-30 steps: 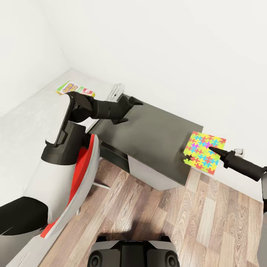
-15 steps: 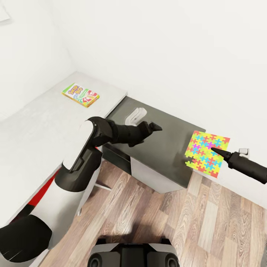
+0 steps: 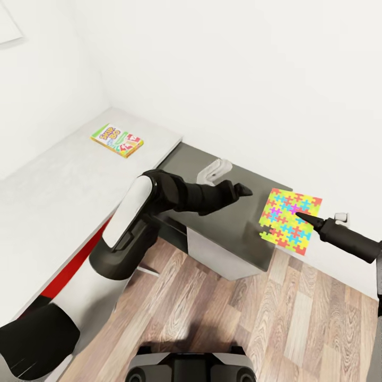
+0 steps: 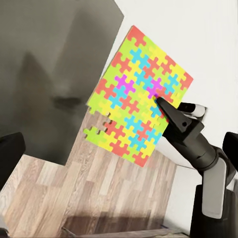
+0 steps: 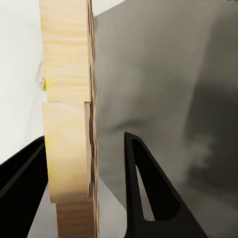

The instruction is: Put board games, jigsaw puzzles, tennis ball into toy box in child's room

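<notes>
A brightly coloured jigsaw puzzle (image 3: 286,220) hangs upright in the air beyond the right end of the dark table (image 3: 223,223), with my right gripper (image 3: 298,214) shut on it. The right wrist view shows its wooden edge (image 5: 69,124) between the black fingers (image 5: 144,188). My left gripper (image 3: 245,189) reaches out over the table towards the puzzle, a short way from it and holding nothing. In the left wrist view the puzzle (image 4: 129,99) and the right gripper (image 4: 159,100) are ahead, and the left fingers (image 4: 10,156) stand wide apart. A board game (image 3: 116,140) lies on the bed (image 3: 48,185).
A small pale grey part of my left wrist shows over the table. The bed adjoins the table's left end. Wooden floor (image 3: 254,318) lies in front of the table, and white walls close the corner behind it.
The head camera has shifted. My left arm has swung from the table's left end across it towards the puzzle. The right gripper still holds the puzzle in about the same place.
</notes>
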You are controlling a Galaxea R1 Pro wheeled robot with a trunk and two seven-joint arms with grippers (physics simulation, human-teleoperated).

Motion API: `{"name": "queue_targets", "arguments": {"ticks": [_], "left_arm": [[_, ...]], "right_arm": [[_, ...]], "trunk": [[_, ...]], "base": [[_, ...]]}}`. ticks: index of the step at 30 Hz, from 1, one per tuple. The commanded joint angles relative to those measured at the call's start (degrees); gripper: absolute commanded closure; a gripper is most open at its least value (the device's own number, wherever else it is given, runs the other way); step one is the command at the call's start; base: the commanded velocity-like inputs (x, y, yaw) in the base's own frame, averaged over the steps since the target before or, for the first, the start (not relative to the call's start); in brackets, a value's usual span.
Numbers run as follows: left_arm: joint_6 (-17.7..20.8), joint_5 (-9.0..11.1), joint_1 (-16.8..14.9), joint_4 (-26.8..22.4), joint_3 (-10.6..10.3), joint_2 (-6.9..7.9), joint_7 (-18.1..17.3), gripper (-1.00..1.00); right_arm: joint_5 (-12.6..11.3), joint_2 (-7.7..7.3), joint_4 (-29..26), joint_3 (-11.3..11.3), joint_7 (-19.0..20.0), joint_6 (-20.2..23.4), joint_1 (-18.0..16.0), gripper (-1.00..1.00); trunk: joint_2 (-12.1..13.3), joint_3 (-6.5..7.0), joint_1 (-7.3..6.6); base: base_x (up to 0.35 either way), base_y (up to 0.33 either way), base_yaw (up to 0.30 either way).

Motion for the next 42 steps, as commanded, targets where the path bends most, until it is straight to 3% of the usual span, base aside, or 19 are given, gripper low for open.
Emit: {"name": "queue_targets", "arguments": {"ticks": [1,8,28,42], "left_arm": [[0.25,0.4,-0.25,-0.01,-0.5,-0.1,0.49,-1.0],[0.19,0.73,-0.42,-0.05,-2.41,-0.3,0.4,-1.0],[0.11,0.36,2.07,0.0,-4.91,0.18,0.88,-1.0],[-1.02,-0.09,5.21,0.0,-4.86,0.49,0.73,-1.0]], "right_arm": [[0.28,0.07,-0.01,-0.03,0.34,0.14,-0.04,1.0],[0.34,0.3,-0.05,0.1,0.2,0.14,-0.02,1.0],[0.44,0.55,-0.07,0.52,0.12,0.14,-0.02,1.0],[0.43,0.68,-0.22,1.72,0.09,0.14,-0.02,1.0]], "trunk": [[-0.09,0.02,0.04],[-0.09,0.67,0.04],[-0.09,2.55,0.04],[-0.09,3.86,0.04]], "base": [[0.0,0.0,0.002],[0.0,0.0,0.001],[0.0,0.0,0.0],[0.0,0.0,0.0]]}}
